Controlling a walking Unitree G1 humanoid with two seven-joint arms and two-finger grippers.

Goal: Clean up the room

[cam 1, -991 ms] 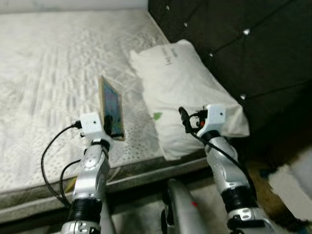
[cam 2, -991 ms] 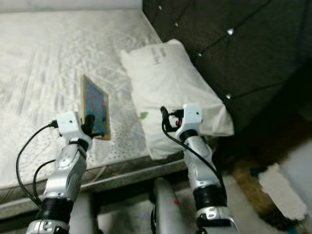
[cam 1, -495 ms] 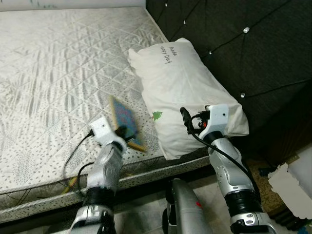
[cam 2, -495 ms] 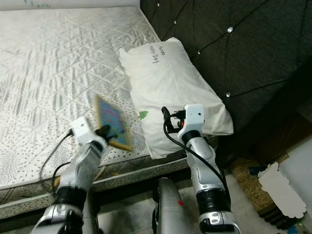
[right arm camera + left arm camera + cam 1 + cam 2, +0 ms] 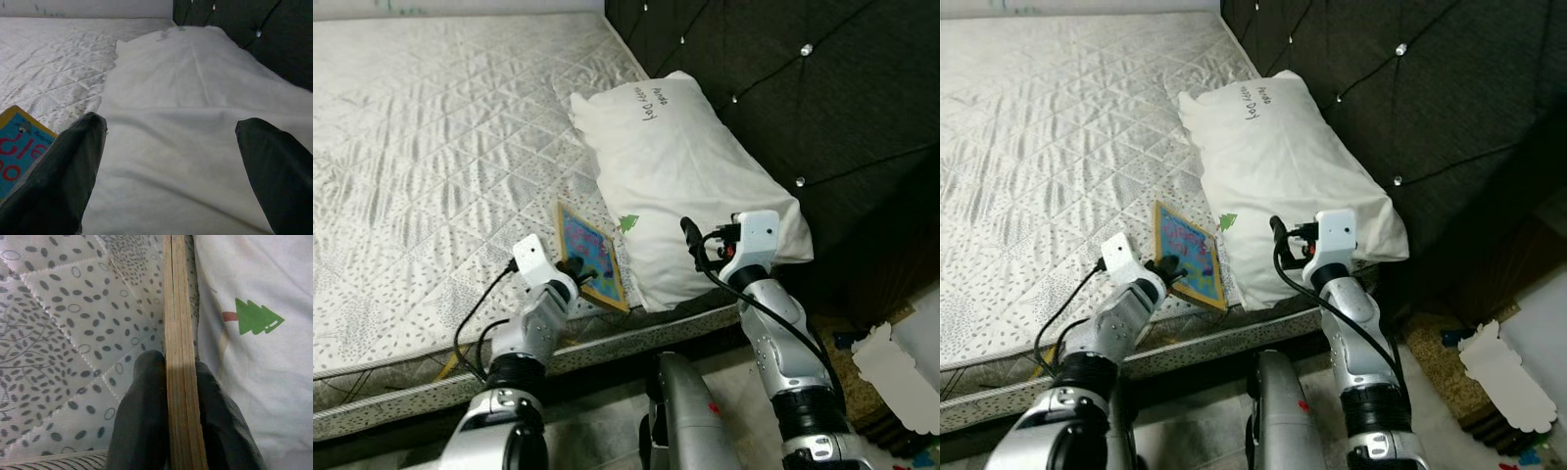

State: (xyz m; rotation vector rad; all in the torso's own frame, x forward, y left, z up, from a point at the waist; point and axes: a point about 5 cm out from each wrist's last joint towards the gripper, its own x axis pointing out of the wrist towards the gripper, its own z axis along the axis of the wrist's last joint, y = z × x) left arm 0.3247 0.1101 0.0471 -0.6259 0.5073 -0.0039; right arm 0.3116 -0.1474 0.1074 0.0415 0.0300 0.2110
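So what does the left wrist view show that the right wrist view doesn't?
Left wrist view alone: the left tool pinching the wooden edge of the board, and a green tree print on the pillow. Right wrist view alone: the right tool open over the pillow, the board's blue face with red letters, and the dark headboard. Both: board, pillow, quilted mattress.

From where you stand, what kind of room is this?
Most likely a bedroom: a bare quilted white mattress, a plump white pillow lying on it, and a dark tufted upholstered headboard right behind the pillow.
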